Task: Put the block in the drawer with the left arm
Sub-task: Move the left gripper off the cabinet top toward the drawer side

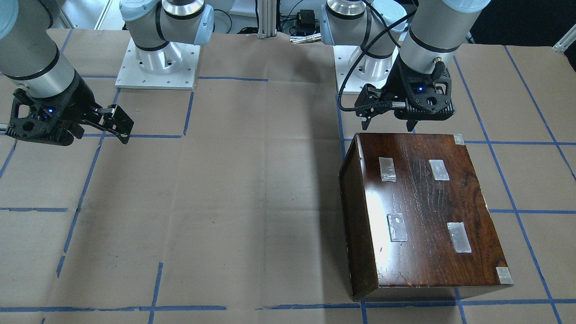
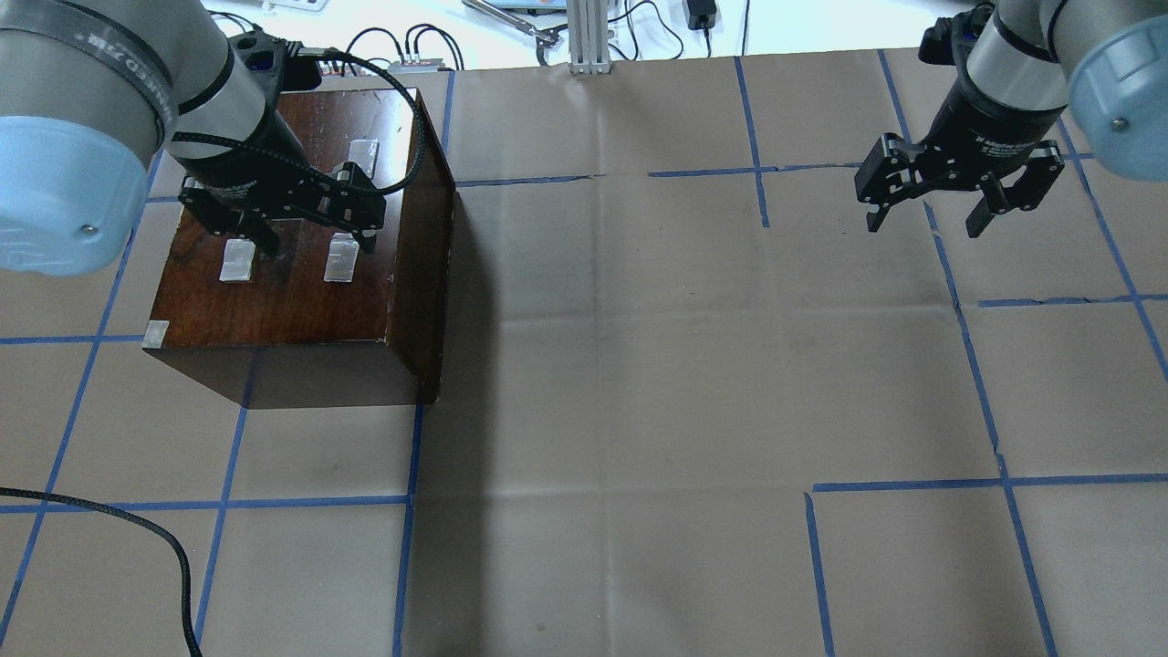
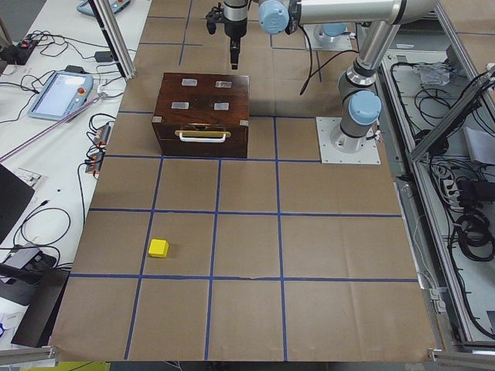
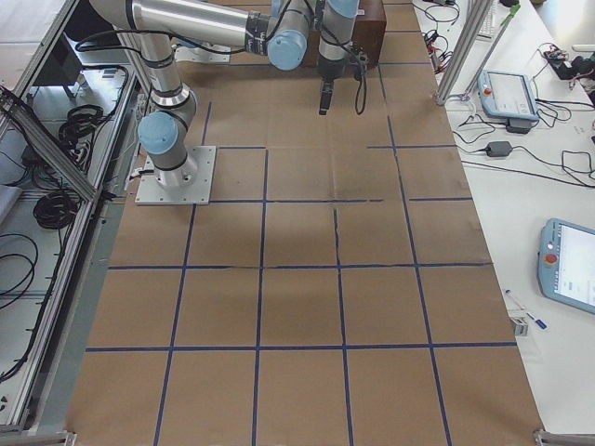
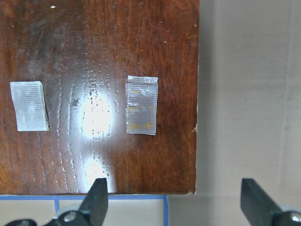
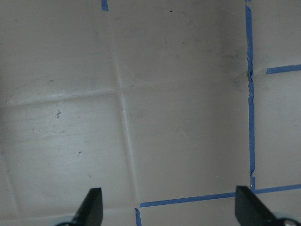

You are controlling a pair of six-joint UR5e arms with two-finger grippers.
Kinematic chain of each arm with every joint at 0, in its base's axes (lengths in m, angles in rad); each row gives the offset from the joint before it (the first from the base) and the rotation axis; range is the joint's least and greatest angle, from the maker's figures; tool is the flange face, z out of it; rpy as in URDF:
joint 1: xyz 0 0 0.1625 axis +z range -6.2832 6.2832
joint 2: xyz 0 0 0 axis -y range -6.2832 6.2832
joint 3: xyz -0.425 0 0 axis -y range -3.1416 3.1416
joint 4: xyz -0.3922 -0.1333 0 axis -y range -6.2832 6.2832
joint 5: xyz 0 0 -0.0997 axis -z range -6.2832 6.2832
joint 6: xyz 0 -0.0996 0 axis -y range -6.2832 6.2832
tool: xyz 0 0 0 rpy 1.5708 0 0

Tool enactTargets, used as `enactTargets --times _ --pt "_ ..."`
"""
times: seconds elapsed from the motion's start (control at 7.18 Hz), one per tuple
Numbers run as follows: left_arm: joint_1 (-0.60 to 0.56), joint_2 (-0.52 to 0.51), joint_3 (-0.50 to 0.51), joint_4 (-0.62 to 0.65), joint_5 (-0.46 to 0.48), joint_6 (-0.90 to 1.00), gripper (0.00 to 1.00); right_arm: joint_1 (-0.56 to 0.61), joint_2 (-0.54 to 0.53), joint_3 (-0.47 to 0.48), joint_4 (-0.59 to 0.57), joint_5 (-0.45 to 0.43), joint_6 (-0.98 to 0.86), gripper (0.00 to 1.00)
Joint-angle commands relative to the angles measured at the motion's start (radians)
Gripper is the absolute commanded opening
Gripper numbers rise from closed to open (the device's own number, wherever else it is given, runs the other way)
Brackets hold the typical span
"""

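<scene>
Front view: the left gripper (image 1: 389, 122) hangs with jaws apart above the box (image 1: 423, 211). Overhead: the right gripper (image 2: 923, 224) hovers with jaws spread wide, far to the right. Left-side view: the drawer (image 3: 203, 137) looks shut and the block (image 3: 158, 247) lies well apart from the box, so nothing appears done yet.

"Adaptive Gripper" on right end effector (image 2: 924, 225)

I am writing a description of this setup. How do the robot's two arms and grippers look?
The left arm and right arm are silver-grey tubes with light-blue joint caps. The left gripper and right gripper are black, with two fingers each. Each arm carries a loose black cable.
</scene>
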Motion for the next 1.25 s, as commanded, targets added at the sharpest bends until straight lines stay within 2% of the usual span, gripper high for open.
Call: enactTargets --times 0.0,1.11 --pt "0.0 -0.002 -0.004 0.003 -0.002 0.0 1.0 0.0 0.0 0.0 0.0 0.0 0.0 1.0" --pt "0.037 -0.014 0.025 0.005 -0.003 0.027 1.0 0.0 0.0 -0.001 0.0 0.0 0.0 1.0"
